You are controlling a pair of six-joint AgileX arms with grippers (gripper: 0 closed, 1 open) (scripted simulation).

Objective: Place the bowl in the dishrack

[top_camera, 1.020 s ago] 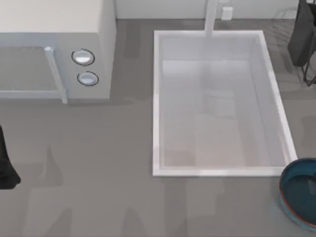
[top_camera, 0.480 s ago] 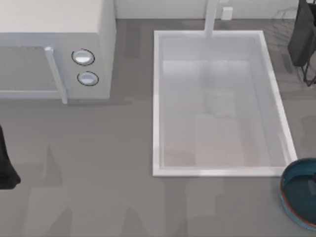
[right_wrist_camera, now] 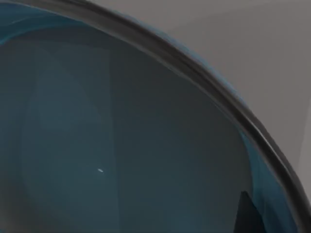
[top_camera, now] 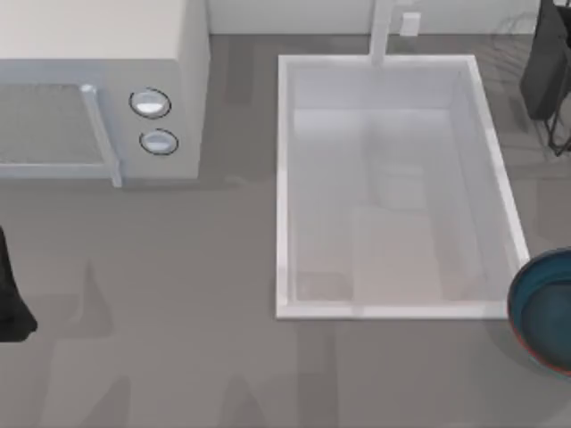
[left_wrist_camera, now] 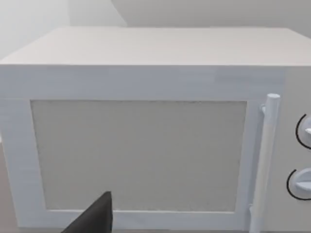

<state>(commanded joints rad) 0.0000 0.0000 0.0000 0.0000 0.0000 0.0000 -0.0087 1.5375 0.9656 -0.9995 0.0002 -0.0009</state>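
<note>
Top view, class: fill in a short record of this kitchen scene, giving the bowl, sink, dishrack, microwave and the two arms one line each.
bowl: dark blue, at right edge, beside sink's near right corner
sink: white basin, centre right
dishrack: thin dark wires, far right corner
microwave: white, far left, door shut
left arm: dark, at left edge
right gripper: holding the bowl, seen from the right wrist view

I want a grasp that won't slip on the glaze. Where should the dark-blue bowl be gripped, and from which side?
Probably the thin rim of the glossy dark-blue glazed bowl, coming from above at the top view's right edge: the right gripper holds it up, open side up, beside the white sink basin, so only the rim fits between two fingers.
</note>
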